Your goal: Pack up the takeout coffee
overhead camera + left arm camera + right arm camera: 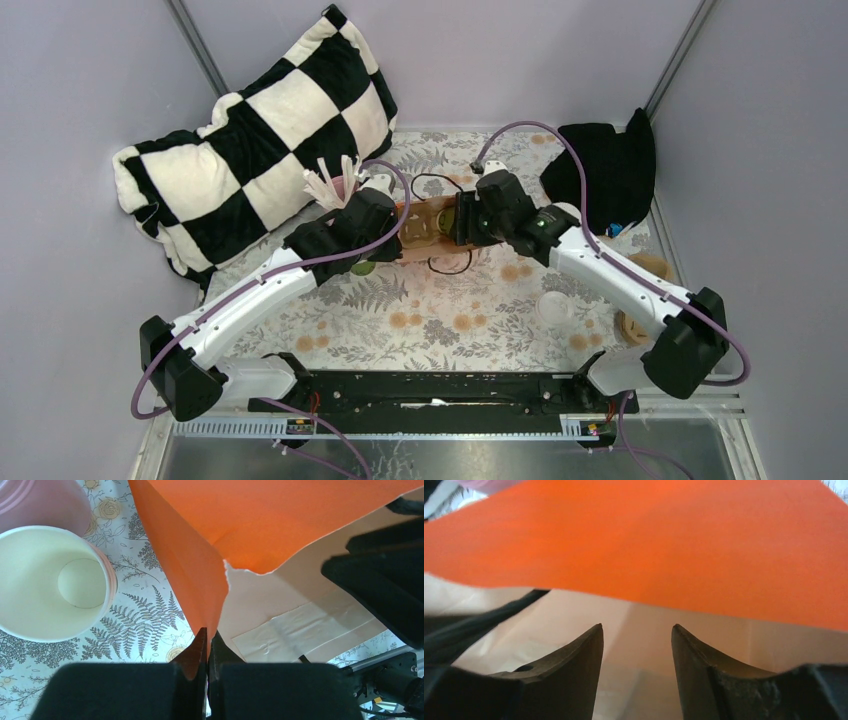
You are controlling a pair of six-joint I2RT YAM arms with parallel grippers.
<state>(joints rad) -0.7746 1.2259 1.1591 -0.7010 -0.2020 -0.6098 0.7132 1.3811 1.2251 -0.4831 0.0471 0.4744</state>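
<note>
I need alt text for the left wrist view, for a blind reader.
The left hand pinches the edge of an orange paper bag. Beside it an empty lidless cup stands on a fern-patterned cloth.

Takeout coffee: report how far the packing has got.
Done: one cup packed; it shows inside the orange bag. In hand: the left gripper is shut on the bag's edge, the right gripper open at its mouth. Left: the other cup must go in; what looks like a white lid sits on the table by the right arm.
</note>
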